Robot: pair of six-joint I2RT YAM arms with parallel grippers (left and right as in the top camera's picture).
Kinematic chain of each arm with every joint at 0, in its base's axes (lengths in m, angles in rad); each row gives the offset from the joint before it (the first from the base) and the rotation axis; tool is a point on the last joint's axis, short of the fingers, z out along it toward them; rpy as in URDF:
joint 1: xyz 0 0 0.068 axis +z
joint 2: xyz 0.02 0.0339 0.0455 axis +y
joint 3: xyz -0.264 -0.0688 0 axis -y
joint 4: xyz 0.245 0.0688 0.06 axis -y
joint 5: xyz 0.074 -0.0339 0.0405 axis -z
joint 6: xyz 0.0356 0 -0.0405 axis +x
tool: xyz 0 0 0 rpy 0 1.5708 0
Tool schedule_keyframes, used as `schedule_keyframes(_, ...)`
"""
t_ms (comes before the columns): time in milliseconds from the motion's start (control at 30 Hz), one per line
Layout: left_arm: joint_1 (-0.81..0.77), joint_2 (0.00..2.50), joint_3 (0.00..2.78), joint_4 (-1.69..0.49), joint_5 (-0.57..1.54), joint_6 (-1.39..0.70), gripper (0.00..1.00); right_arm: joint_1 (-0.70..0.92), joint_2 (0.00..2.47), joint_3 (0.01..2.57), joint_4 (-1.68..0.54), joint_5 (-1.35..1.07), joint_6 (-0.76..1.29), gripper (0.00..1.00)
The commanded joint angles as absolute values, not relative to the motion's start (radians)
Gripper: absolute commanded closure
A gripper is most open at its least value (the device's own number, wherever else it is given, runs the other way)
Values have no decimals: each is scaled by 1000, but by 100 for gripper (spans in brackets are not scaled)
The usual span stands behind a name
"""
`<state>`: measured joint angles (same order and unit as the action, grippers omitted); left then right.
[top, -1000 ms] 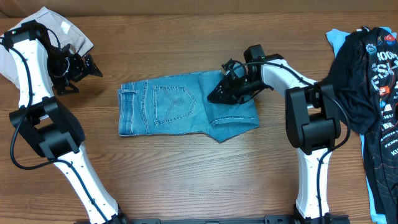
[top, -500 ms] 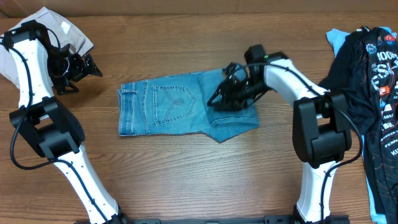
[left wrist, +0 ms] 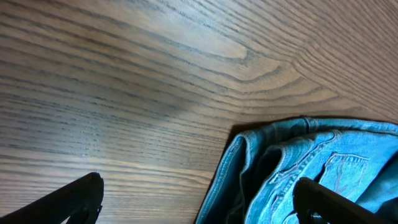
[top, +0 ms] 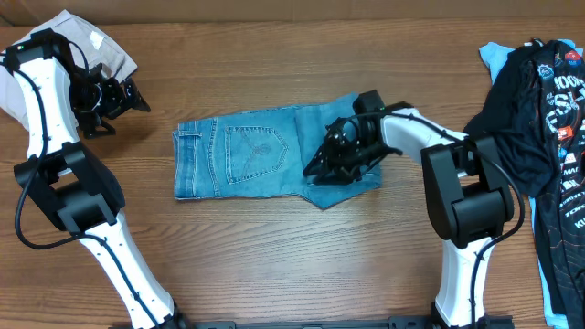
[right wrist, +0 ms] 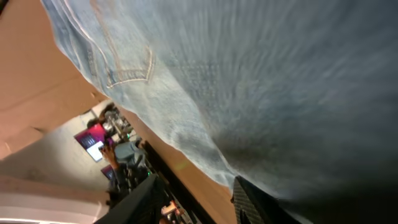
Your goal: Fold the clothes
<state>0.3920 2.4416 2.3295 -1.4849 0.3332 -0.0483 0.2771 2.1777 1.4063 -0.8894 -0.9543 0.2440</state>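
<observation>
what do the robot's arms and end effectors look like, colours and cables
The left arm and right arm have white links with bulky black joint housings, and thin black cables loop along them. The left end effector and right end effector are black and two-fingered.

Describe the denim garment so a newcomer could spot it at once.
On the wooden table, look at the middle: a folded rectangle of light-blue jeans, one stitched back pocket facing up, the right gripper over its right end. Unlike the beige garment at the far-left corner and the black printed tee at the right edge, it is denim.
</observation>
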Motion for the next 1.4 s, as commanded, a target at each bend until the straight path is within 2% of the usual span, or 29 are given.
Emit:
schedule_keyframes(0,378,2421,2326,-1497,350,-9,0,239,2149,1540,-921,-889,259,55)
schedule_keyframes(100,378,2421,2325,-1512,446,74,0,224,2139,1668,-1009,-793,259,43)
schedule_keyframes(167,375,2421,2325,-1521,484,112,0,212,2139,1755,-1072,-719,259,20)
schedule_keyframes(233,369,2422,2325,-1528,487,125,0,199,2139,1840,-1132,-658,259,2)
schedule_keyframes(267,364,2424,2323,-1531,483,128,0,194,2139,1875,-1153,-638,259,0)
schedule_keyframes(500,331,2437,2235,-1486,486,127,0,162,2137,2009,-1196,-603,260,0)
schedule_keyframes(1100,299,2437,1866,-1283,605,89,1,161,2138,2011,-1191,-577,255,0)
schedule_keyframes(1167,287,2437,1843,-1277,604,89,4,161,2137,2011,-1190,-577,255,0)
schedule_keyframes(1367,255,2437,1808,-1267,619,90,33,161,2138,2011,-1190,-577,256,0)
